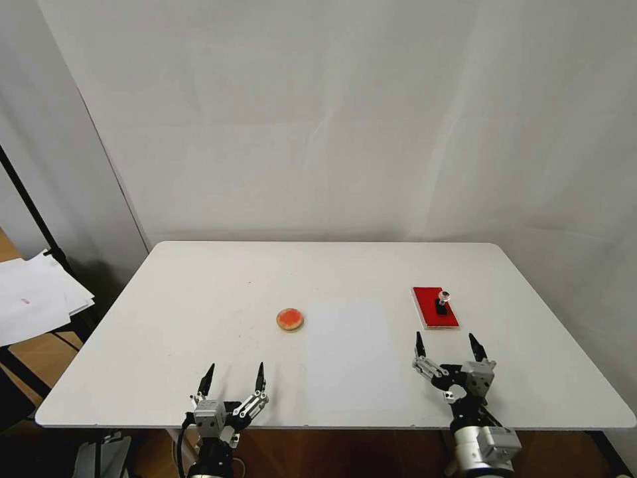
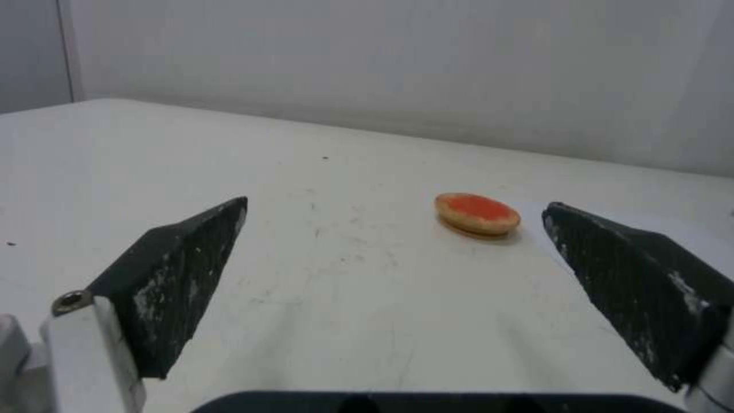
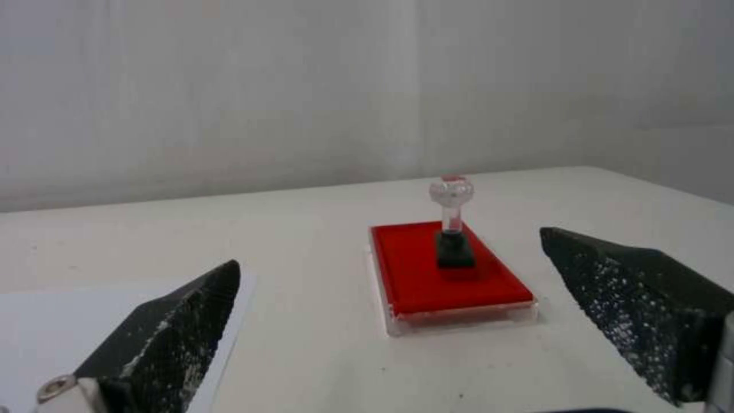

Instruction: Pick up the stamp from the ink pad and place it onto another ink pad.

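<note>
Stamp (image 1: 442, 302) is standing upright on the red rectangular ink pad (image 1: 430, 311), right of frame centre. Right gripper (image 1: 448, 347) is hovering just below it, fingers spread wide, empty. Left gripper (image 1: 233, 380) is idling lower left, likewise wide and empty, near the round ink pad (image 1: 290, 320). Risk: a finger nudging the clear knob could be tipping the stamp.

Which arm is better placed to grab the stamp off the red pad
Right. The right claw is open just in front of the ink pad where the stamp stands upright. The left claw, also open, faces the round pad.
</note>
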